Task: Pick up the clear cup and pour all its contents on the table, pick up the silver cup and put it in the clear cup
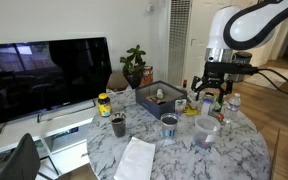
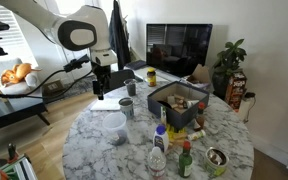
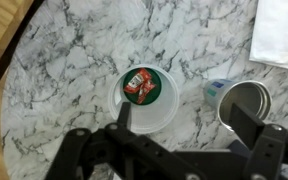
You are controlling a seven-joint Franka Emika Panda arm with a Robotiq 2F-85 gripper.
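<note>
End effector (image 3: 184,128), spread wide and empty, hovers above the upright clear cup (image 3: 156,118), seemingly to grasp it; contents (image 3: 139,85) inside.

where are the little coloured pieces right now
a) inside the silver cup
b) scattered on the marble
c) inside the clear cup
c: in the wrist view the red and green pieces lie at the bottom of the clear cup, not in the silver cup beside it, and none show on the marble table.
</note>
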